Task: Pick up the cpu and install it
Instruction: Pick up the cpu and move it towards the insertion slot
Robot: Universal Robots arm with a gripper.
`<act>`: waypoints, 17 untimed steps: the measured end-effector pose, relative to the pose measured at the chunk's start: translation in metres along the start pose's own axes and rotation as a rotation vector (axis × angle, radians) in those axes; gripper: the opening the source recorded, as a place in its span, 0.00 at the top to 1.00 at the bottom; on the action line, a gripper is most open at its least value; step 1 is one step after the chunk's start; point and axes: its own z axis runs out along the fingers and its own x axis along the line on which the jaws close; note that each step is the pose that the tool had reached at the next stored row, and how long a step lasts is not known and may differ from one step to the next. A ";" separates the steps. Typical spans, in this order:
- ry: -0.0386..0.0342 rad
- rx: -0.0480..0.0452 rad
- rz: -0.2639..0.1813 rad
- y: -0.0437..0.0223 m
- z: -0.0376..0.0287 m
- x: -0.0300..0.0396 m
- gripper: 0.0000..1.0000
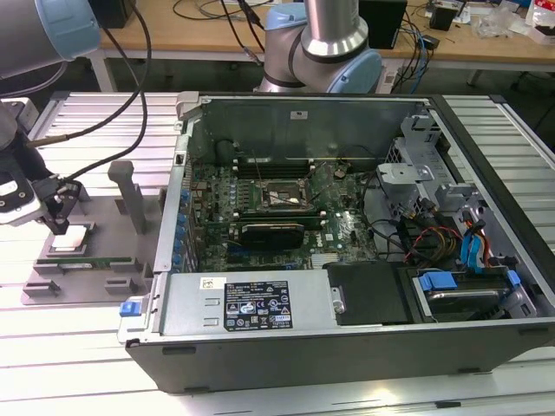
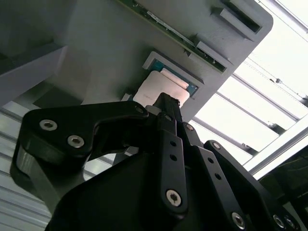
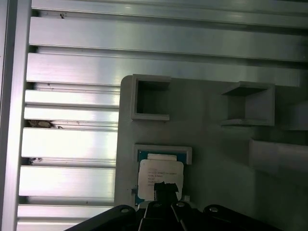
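The cpu (image 1: 71,238) is a small square chip with a silvery top. It lies flat in a recess of a grey holder plate (image 1: 104,212) at the exterior view's left, outside the computer case. My gripper (image 1: 59,227) stands straight over it, shut to a narrow black tip. In both wrist views that tip (image 2: 166,102) (image 3: 166,188) is just above the top of the cpu (image 2: 156,89) (image 3: 159,171), near one edge, with the chip seated in the recess. The black socket (image 1: 279,198) on the motherboard sits inside the open case.
A long green memory stick (image 1: 87,262) lies in a slot of the same plate, and a grey upright post (image 1: 130,195) rises beside it. The open case (image 1: 347,347) stands to the exterior view's right. Another arm's base (image 1: 325,43) is behind it.
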 end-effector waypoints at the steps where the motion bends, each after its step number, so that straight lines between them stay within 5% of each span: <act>1: 0.0000 0.0000 0.000 0.0000 0.0000 0.0000 0.89; 5: 0.0000 0.0000 0.000 0.0000 0.0001 0.0000 0.77; 7: 0.0000 0.0000 0.000 0.0000 0.0002 0.0000 0.52; 10: 0.0000 0.0000 0.000 0.0000 0.0002 0.0000 0.40; 17: 0.0026 0.0008 0.018 -0.0006 0.0122 -0.0008 0.40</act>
